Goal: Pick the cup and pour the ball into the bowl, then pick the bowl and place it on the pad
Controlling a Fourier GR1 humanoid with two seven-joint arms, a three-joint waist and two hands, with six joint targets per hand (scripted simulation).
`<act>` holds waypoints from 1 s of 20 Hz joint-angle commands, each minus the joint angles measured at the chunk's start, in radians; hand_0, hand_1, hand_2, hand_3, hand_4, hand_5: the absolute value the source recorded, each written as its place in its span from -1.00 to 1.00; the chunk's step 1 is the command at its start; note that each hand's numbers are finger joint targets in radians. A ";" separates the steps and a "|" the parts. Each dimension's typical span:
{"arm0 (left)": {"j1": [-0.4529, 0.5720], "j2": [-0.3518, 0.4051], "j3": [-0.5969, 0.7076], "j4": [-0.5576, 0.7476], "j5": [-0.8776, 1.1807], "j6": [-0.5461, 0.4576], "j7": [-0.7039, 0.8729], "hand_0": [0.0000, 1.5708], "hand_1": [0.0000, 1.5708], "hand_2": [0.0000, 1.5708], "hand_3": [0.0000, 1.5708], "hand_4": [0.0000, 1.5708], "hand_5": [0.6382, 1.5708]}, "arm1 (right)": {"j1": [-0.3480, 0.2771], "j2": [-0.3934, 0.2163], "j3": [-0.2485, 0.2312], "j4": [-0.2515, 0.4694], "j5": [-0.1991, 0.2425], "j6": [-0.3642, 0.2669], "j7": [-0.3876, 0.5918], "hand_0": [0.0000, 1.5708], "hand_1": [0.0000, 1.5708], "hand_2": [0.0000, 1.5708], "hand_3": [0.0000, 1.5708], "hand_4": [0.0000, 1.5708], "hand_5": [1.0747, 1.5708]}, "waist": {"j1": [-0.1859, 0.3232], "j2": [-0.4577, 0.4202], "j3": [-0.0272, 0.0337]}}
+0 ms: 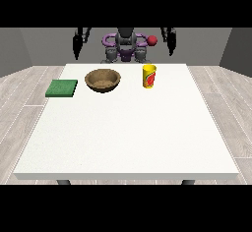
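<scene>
The hand at the view's left (77, 44) hangs behind the table (128, 128); its fingers cannot be made out. A green pad (62, 88) lies at the table's left edge, a wooden bowl (103, 80) beside it, then a yellow cup (149, 75), standing upright. The hand at the view's right (171, 40) hangs likewise, fingers unreadable.

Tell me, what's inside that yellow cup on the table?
From this front view only the outside of the yellow cup and its rim show. It stands upright beside the wooden bowl, whose visible inside looks empty. The cup's wall hides its contents, so no ball is visible in it.
</scene>
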 commanded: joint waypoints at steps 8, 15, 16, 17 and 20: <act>-0.056 -0.021 0.032 -0.169 0.127 0.013 0.235 -1.00 -1.00 -1.00 -1.00 -1.00 0.97 | -0.010 -0.130 -0.164 -0.069 -0.211 0.151 0.079 -1.00 -1.00 -1.00 -1.00 -1.00 0.99 | 0.033 -0.215 0.0012; 0.024 0.031 0.136 -0.124 0.161 -0.065 0.045 -1.00 -1.00 -1.00 -1.00 -1.00 0.94 | 0.018 -0.136 -0.220 -0.148 -0.267 0.204 0.057 -1.00 -1.00 -1.00 -1.00 -1.00 1.00 | 0.014 -0.086 -0.0001; 0.018 0.033 0.131 -0.161 0.155 -0.050 0.084 -1.00 -1.00 -1.00 -1.00 -1.00 0.95 | 0.083 -0.155 -0.255 -0.089 -0.268 0.262 -0.039 -1.00 -1.00 -1.00 -1.00 -1.00 0.99 | 0.015 -0.087 0.0003; -0.036 0.027 0.145 -0.112 0.159 -0.040 0.073 -1.00 -1.00 -1.00 -1.00 -1.00 0.94 | -0.004 -0.160 -0.241 -0.190 -0.294 0.222 0.110 -1.00 -1.00 -1.00 -1.00 -1.00 1.00 | -0.007 -0.070 -0.0001; -0.127 0.056 0.169 -0.078 0.181 -0.064 0.039 -1.00 -1.00 -1.00 -1.00 -1.00 0.93 | -0.039 -0.118 -0.228 -0.049 -0.216 0.220 -0.087 -1.00 -1.00 -1.00 -1.00 -1.00 0.99 | 0.024 0.034 0.0003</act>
